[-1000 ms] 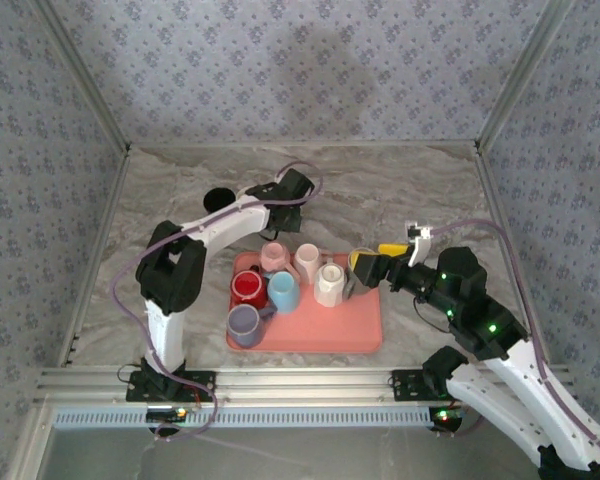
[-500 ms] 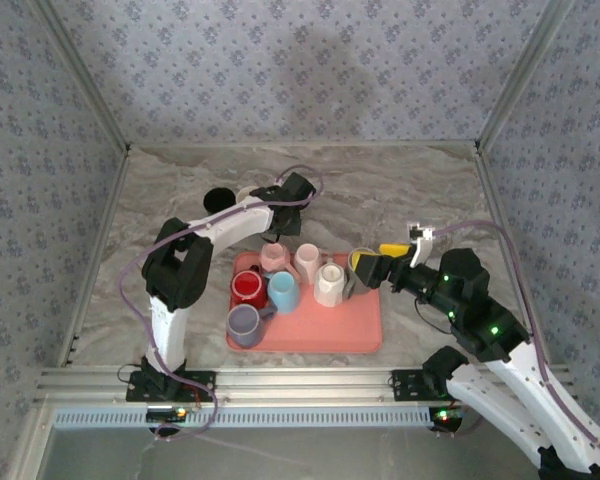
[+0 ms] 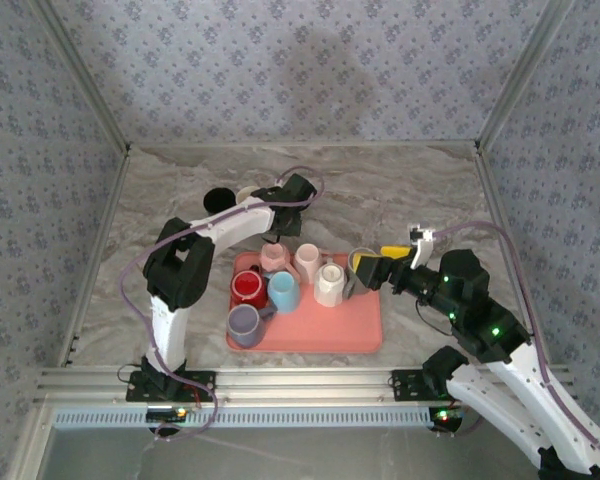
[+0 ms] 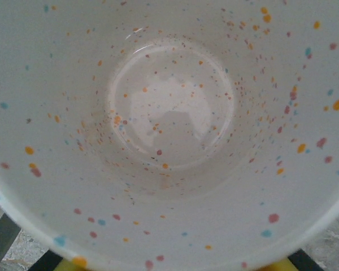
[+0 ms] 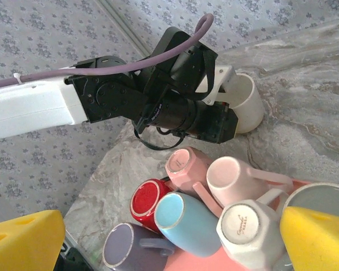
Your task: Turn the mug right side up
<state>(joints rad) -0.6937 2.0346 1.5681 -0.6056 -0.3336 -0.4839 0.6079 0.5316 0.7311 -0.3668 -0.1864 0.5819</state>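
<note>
The speckled white mug [image 5: 247, 106] is off the pink tray [image 3: 352, 332], out on the bench [image 3: 400, 185] just past the tray's far-left corner, with the left gripper [image 3: 263, 197] right up against its rim. Through the left wrist camera I am looking straight down into its mouth, at the glossy bottom and the orange, red and blue flecks; bits of yellow pad poke out under the rim, but I cannot tell whether those fingers are pinching the wall or only resting by it. A black round thing [image 3: 217, 198] sits just beside the mug on its left. Between that mug and my right gripper [image 3: 378, 262] stands the whole cluster on the tray: a pink mug [image 3: 275, 256] and a pale pink mug [image 3: 307, 262] at the back, a red mug [image 3: 247, 287] and a light blue mug [image 3: 283, 292], a lavender mug [image 3: 243, 323] nearest, and a white mug [image 3: 329, 285] upside down with its maker's stamp showing. The right gripper hovers at the tray's right edge with its yellow fingers [image 5: 24, 240] spread wide, holding nothing, and a grey-rimmed mug [image 5: 321, 195] sits just behind the right-hand one.
</note>
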